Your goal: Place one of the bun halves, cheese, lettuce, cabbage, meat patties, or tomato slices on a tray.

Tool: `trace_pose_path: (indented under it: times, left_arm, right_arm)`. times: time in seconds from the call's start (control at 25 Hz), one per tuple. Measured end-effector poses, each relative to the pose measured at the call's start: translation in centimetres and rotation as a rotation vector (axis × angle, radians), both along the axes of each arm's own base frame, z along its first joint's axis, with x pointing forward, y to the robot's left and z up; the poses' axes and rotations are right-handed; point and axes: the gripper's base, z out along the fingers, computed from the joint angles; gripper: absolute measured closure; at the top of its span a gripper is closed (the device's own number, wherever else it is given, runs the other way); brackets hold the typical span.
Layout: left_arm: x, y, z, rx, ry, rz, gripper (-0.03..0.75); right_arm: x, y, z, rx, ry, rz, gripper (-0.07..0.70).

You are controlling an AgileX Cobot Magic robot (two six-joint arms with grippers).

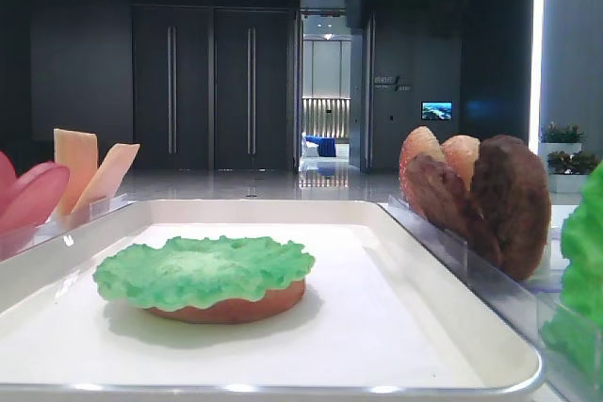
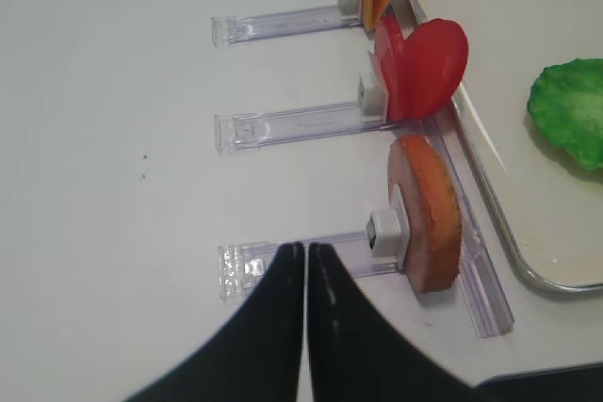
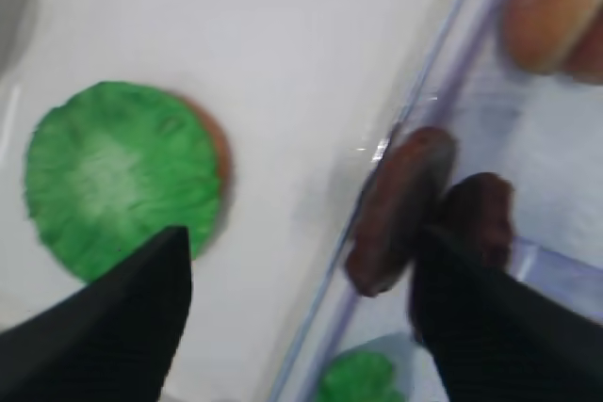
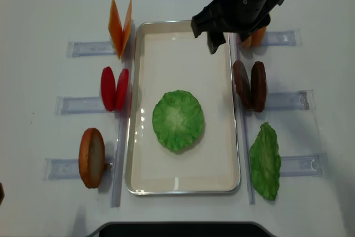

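Note:
On the off-white tray (image 4: 233,154) a green lettuce leaf (image 4: 177,120) lies on a bun half (image 1: 226,310). My right gripper (image 3: 301,327) is open and empty, hanging over the tray's far right rim (image 4: 213,37), with the lettuce to its left and the meat patties (image 3: 400,209) to its right. My left gripper (image 2: 306,251) is shut on nothing, well above the bare table beside the upright bun half (image 2: 429,209). Tomato slices (image 4: 113,88) and cheese (image 4: 120,26) stand in holders left of the tray.
Clear plastic holders (image 4: 75,167) line both long sides of the tray. On the right stand more bun halves (image 4: 252,38), partly behind my arm, and a second lettuce leaf (image 4: 265,159). A dark edge (image 4: 177,230) runs along the table's near side.

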Motion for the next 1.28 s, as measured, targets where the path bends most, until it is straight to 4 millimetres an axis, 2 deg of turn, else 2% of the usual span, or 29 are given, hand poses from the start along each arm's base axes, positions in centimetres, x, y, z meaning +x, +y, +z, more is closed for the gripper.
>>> trace_pose_path:
  times: [0.08,0.16,0.36,0.48,0.6,0.68,0.8,0.88,1.0,1.12,1.28]
  left_arm:
    - [0.0,0.0,0.0,0.0,0.0,0.0,0.715]
    - [0.0,0.0,0.0,0.0,0.0,0.0,0.715]
    - [0.0,0.0,0.0,0.0,0.0,0.0,0.715]
    - [0.0,0.0,0.0,0.0,0.0,0.0,0.715]
    - [0.0,0.0,0.0,0.0,0.0,0.0,0.715]
    - [0.0,0.0,0.0,0.0,0.0,0.0,0.715]
    - [0.0,0.0,0.0,0.0,0.0,0.0,0.715]
    - [0.0,0.0,0.0,0.0,0.0,0.0,0.715]
    - [0.0,0.0,0.0,0.0,0.0,0.0,0.715]
    - [0.0,0.0,0.0,0.0,0.0,0.0,0.715]
    - [0.0,0.0,0.0,0.0,0.0,0.0,0.715]
  right_arm:
    - [1.3,-2.0,0.1,-0.035,-0.028,-0.061,0.155]
    - [2.7,-5.0,0.5,-0.037,-0.04,-0.136,0.155]
    - [6.0,-14.5,0.8,-0.066,-0.051,-0.355,0.155]
    - [6.5,-19.5,1.0,-0.087,-0.06,-0.46,0.155]
    - [5.5,-22.4,1.9,-0.098,-0.08,-0.518,0.155]
    - [3.7,-23.7,2.3,-0.109,-0.083,-0.551,0.155]
    - [-0.9,-24.5,2.1,-0.138,-0.059,-0.576,0.155]
    - [-5.2,-24.3,1.4,-0.147,-0.039,-0.581,0.155]
    - [-11.8,-23.8,-1.1,-0.15,0.012,-0.589,0.155]
    - [-16.9,-23.3,-2.7,-0.13,-0.023,-0.594,0.155]
    - [-22.0,-22.8,-3.6,-0.072,-0.189,-0.591,0.155]
